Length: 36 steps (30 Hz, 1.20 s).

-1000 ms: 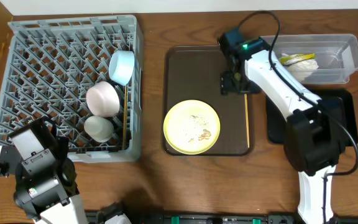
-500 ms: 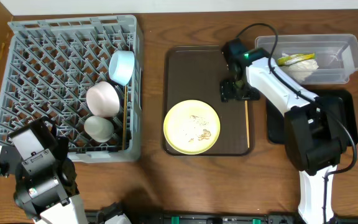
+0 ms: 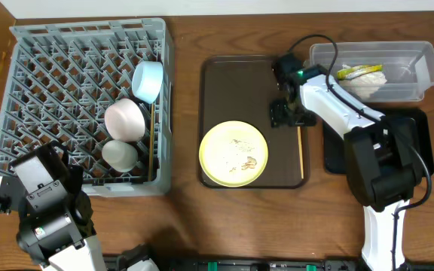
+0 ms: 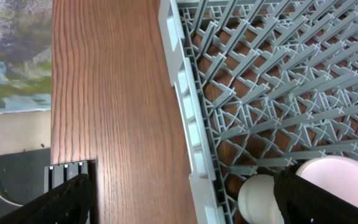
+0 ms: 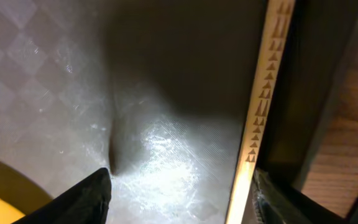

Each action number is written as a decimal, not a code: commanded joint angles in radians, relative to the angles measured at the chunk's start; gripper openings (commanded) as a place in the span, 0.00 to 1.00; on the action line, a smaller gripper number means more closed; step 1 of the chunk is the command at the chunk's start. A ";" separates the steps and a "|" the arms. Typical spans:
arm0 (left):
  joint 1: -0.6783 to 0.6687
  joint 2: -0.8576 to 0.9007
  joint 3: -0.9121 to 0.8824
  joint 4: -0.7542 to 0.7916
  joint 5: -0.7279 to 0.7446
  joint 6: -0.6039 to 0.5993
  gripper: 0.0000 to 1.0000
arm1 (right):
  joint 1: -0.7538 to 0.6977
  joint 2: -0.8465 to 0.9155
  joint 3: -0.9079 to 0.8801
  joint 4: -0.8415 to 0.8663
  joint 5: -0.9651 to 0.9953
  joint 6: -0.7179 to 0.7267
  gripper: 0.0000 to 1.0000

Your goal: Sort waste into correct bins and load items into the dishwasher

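The right claw (image 5: 182, 202) is held open low over the dark brown rectangular serving tray (image 3: 232, 83), with the thin wooden chopstick (image 5: 261, 106) lying on it just inside one finger (image 5: 278, 205).

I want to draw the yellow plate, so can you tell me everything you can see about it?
The pale yellow round plate looks smooth and a bit shiny, maybe plastic, with a shallow raised rim. It lies flat, right side up, in the dark brown serving tray, in the corner nearest the robot on its left, with its edge reaching the tray's rim. Beige crumbly food scraps sit on its middle and right part. Nothing else touches it.
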 commanded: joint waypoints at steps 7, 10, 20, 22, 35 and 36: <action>0.004 -0.001 0.016 -0.004 -0.013 -0.009 0.94 | -0.015 0.004 -0.101 0.079 0.016 -0.012 0.40; 0.004 -0.001 0.016 -0.004 -0.013 -0.009 0.94 | -0.015 0.003 -0.105 0.085 -0.011 -0.011 0.10; 0.004 -0.001 0.016 -0.004 -0.013 -0.009 0.94 | -0.016 0.002 0.150 -0.073 -0.035 -0.004 0.01; 0.004 -0.001 0.016 -0.004 -0.013 -0.009 0.94 | -0.014 0.002 0.230 -0.110 -0.094 -0.005 0.01; 0.004 -0.001 0.016 -0.004 -0.013 -0.009 0.94 | 0.119 0.005 0.377 0.272 -0.563 0.234 0.01; 0.004 -0.001 0.016 -0.004 -0.013 -0.009 0.94 | 0.142 0.005 0.377 0.296 -0.539 0.257 0.01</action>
